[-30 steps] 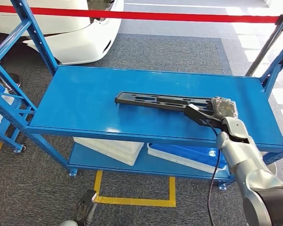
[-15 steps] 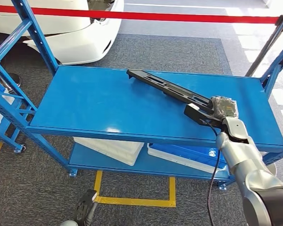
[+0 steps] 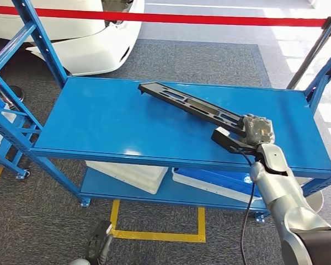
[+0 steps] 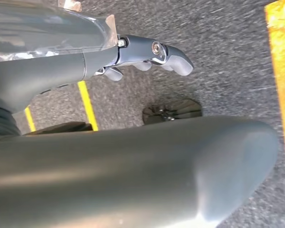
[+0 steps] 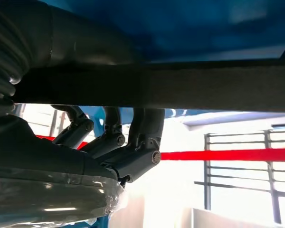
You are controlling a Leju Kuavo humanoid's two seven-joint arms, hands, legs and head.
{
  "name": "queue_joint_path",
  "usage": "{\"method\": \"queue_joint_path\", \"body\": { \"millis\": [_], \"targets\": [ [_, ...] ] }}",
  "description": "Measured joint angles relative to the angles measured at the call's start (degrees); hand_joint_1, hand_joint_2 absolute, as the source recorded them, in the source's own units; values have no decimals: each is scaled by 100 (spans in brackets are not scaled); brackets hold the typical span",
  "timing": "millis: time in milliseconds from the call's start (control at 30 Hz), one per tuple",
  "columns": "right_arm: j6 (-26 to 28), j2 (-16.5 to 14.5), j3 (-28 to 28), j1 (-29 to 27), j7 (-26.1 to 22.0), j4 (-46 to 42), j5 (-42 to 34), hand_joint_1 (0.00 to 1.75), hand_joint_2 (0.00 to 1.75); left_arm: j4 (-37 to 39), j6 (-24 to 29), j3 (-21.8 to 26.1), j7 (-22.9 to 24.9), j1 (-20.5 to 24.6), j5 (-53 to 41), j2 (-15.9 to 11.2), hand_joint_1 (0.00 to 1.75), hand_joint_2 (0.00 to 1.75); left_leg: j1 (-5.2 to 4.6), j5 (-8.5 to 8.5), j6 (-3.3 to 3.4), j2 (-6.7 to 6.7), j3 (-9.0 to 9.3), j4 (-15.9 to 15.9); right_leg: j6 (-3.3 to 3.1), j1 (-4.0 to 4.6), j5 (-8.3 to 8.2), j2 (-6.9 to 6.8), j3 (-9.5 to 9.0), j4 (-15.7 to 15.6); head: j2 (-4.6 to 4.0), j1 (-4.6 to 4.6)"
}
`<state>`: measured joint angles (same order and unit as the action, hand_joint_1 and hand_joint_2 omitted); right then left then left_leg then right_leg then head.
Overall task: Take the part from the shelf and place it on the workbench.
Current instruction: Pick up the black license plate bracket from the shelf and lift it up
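My right hand (image 3: 259, 130) is clamped on the near end of the long black slotted plastic part (image 3: 188, 103). Its far end has swung from level toward eleven o'clock across the blue metal shelf (image 3: 93, 118): not yet lifted.

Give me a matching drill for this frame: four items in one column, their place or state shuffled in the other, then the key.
Items:
1. black part
2. right hand
3. left hand
4. white trays

Places or states:
A. on the lower shelf level, beneath the blue shelf top
B. hanging low over grey carpet with yellow floor tape, holding nothing
C. one end held, the far end pointing away across the shelf top
D. gripping the near end of the part at the shelf's right side

Pairs: 1-C, 2-D, 3-B, 4-A
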<state>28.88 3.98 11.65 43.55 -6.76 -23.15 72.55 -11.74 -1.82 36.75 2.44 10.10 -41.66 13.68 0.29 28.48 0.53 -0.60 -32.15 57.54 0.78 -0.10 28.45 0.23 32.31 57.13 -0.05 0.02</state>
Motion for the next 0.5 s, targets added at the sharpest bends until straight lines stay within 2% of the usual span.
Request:
{"method": "queue_joint_path", "body": {
  "millis": [100,233,267,400,467,500],
  "targets": [
    [93,-48,13,-187,-158,-335,-102,175,175,0,173,22,-328,-14,-38,4,0,0,1,0,0,-1,-3,0,0,1,0,0,5,0,0,-2],
    [34,-50,113,-589,-243,-1161,-280,175,175,0,311,35,-877,-42,-88,16,0,175,1,0,0,-4,-10,0,0,1,1,-3,10,0,-1,0],
    [-12,-45,150,-696,-248,-1402,-323,175,175,0,239,42,-923,-41,-84,17,0,175,0,0,0,-3,-12,0,0,1,1,-3,12,1,-1,0],
    [-166,-14,321,-979,-238,-2169,-404,175,175,0,-93,79,-904,-23,-13,17,0,0,-1,0,0,-1,-14,0,0,-1,0,2,16,0,1,0],
    [-175,1,416,-1077,-233,-2473,-406,175,175,0,-220,122,-877,-23,47,17,0,0,-2,0,0,-2,-14,0,0,-1,0,1,16,0,0,0],
    [-174,9,472,-1124,-230,-2630,-399,175,175,0,-274,146,-864,-27,69,17,0,44,-2,0,0,-2,-14,0,0,-1,0,1,16,0,0,0]
  ]
}}
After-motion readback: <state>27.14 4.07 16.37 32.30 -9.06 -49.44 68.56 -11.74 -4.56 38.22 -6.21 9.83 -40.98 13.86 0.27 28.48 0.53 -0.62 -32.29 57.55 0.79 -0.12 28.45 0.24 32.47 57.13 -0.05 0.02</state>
